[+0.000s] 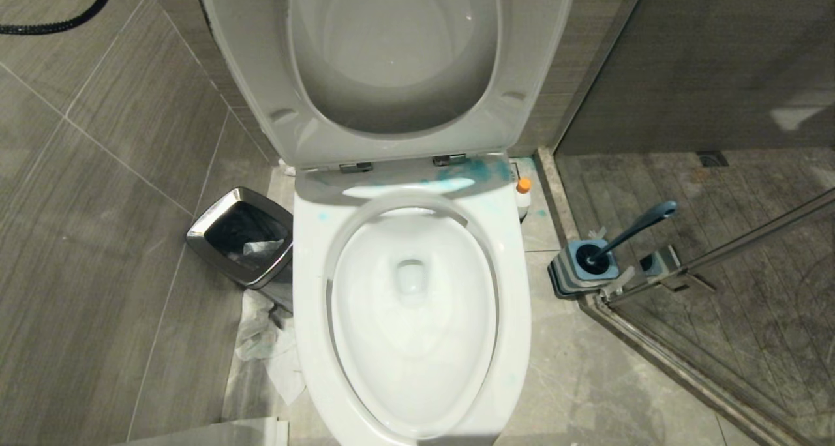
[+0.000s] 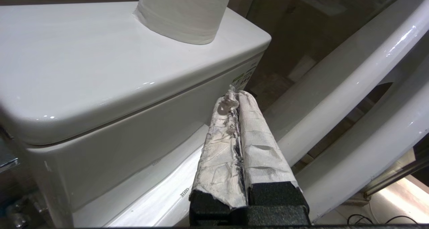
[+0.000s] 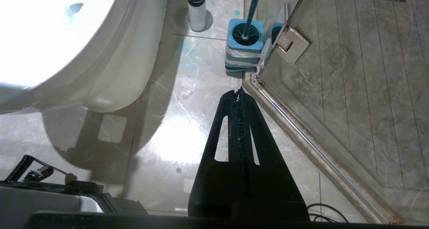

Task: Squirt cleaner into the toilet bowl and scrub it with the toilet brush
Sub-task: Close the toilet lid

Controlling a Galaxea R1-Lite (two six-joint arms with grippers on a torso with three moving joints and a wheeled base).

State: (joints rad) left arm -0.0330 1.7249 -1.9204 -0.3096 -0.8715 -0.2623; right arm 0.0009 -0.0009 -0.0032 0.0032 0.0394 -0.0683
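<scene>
The white toilet bowl [image 1: 412, 302] stands open, its seat and lid [image 1: 391, 61] raised. The cleaner bottle [image 1: 523, 197], white with an orange cap, stands on the floor by the toilet's back right corner; it also shows as the bottle [image 3: 196, 8]. The toilet brush [image 1: 642, 223] sits in its blue holder [image 1: 590, 261], seen too as the holder [image 3: 244, 38]. My left gripper [image 2: 234, 95], fingers wrapped in white paper, is shut and empty beside the cistern [image 2: 100, 71]. My right gripper [image 3: 238, 92] hangs shut and empty over the floor, short of the holder.
A steel waste bin [image 1: 240, 236] stands left of the toilet, crumpled paper [image 1: 267, 341] beside it. A toilet roll [image 2: 184, 14] sits on the cistern. The shower's glass door and metal sill [image 1: 685, 368] run along the right. Blue smears [image 1: 483, 169] mark the rim behind the bowl.
</scene>
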